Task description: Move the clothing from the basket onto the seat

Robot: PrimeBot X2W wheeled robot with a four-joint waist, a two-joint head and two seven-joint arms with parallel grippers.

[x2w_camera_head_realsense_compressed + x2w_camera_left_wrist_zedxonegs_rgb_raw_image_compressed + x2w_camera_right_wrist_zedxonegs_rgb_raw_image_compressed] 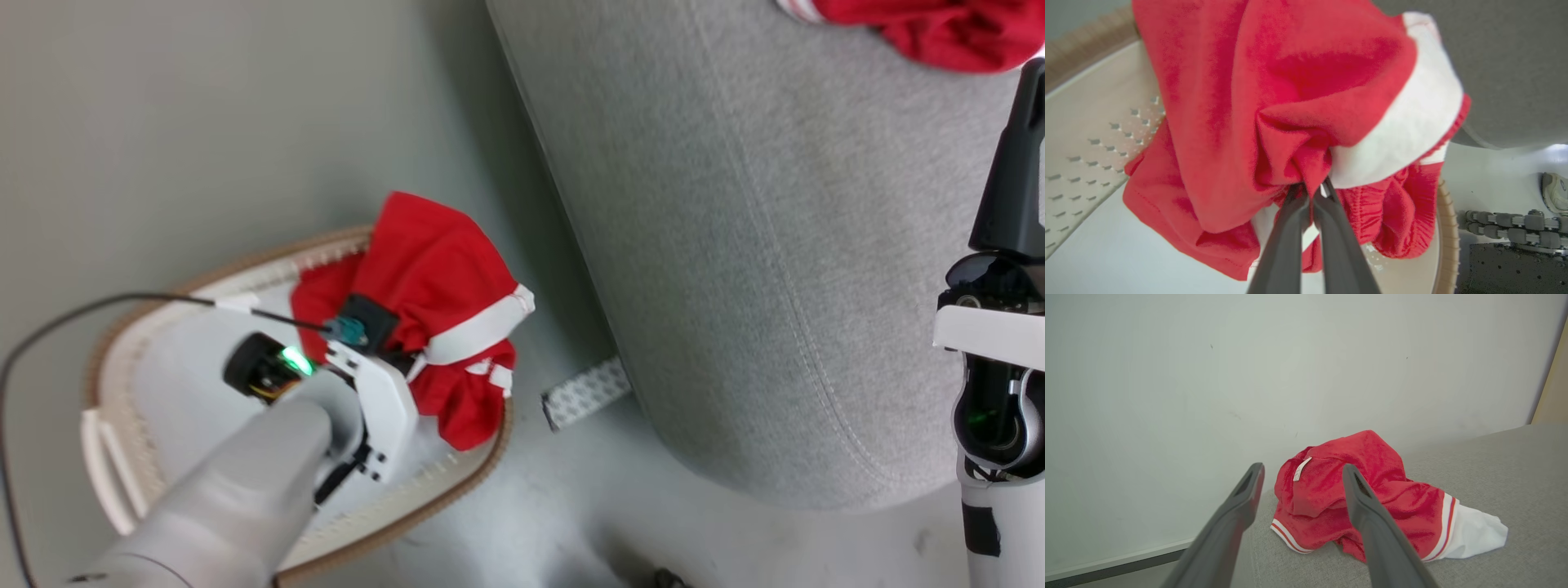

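A red garment with a white band hangs bunched over the far rim of the cream basket, partly lifted off its pale bottom. My left gripper is shut on a fold of this red clothing, its fingertips buried in the cloth. My left arm reaches into the basket from the lower left. Another red and white garment lies crumpled on the grey seat. My right gripper hovers open just in front of that garment, holding nothing.
The seat's rounded grey side stands right beside the basket. A patterned white strip lies on the floor between them. A black cable loops over the basket's left side. A shoe and my base sit near the floor.
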